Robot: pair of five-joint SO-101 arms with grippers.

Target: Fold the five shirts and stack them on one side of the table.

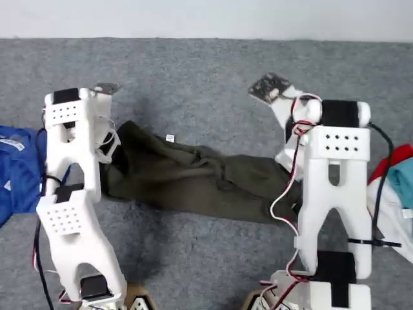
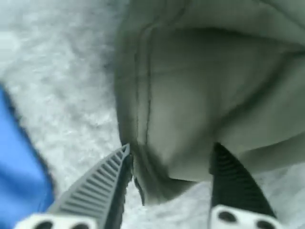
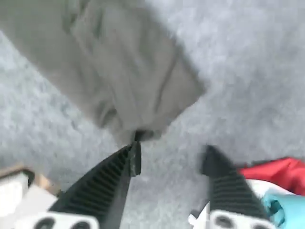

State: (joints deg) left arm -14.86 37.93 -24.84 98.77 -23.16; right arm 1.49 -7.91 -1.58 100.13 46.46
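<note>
High view, entry one: olive shirt point(image 1: 193, 177) is lying across the centre of the grey desk point(image 1: 193, 64) as a long rumpled band running from the 9 o'clock side toward 3 o'clock. A small white tag point(image 1: 170, 137) is showing near its 10 o'clock end. It is looking narrowed lengthwise but not squared off, so I am judging this a fold in hand, not a finished one.

Entry two: blue shirt point(image 1: 16, 168) is sitting bunched at the 9 o'clock edge, partly running out of frame.

Entry three: red garment point(image 1: 400, 156), teal garment point(image 1: 399, 183) and white garment point(image 1: 392, 221) are lying heaped together at the 3 o'clock edge. They are reading as a loose pile, not a folded stack.

Entry four: left gripper point(image 2: 169, 157) is hanging over the olive shirt's 9 o'clock end, its fingers point(image 2: 105, 181) spread wide and straddling the hem, clamping nothing.

Entry five: right gripper point(image 3: 171, 152) is hanging at the shirt's 3 o'clock corner, fingers point(image 3: 109, 181) likewise released. One tip is hanging above the cloth's corner and the other is standing over bare desk.

Progress: no tidy stack is showing, so most of the job is looking undone.

Obstructions: both heaps are crowding the desk's side edges, where a stack would be going.
</note>
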